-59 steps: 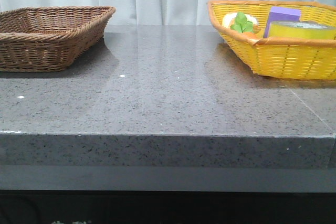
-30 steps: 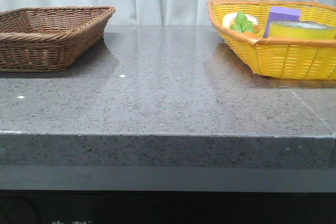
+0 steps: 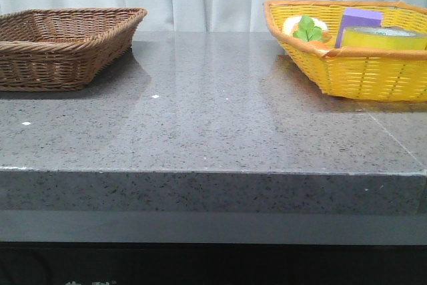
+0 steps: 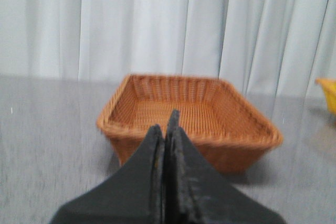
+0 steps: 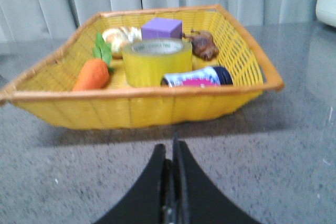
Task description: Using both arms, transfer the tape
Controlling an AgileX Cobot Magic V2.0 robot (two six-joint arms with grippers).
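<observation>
The tape [image 5: 156, 61] is a wide yellowish roll lying flat in the middle of the yellow basket [image 5: 136, 108]; the front view shows the tape [image 3: 383, 37] just above the basket's near wall [image 3: 373, 75]. My right gripper [image 5: 169, 148] is shut and empty, over the bare counter short of that basket. My left gripper [image 4: 166, 124] is shut with nothing in it and faces the empty brown basket [image 4: 157, 132]. Neither arm shows in the front view.
A purple block [image 5: 161, 27], a toy carrot [image 5: 93, 72], a can [image 5: 197, 76], a bread-like piece [image 5: 119, 36] and a brown item [image 5: 203, 44] share the yellow basket. The brown basket [image 3: 63, 45] sits at the counter's far left. The grey stone counter [image 3: 213, 118] lies between them.
</observation>
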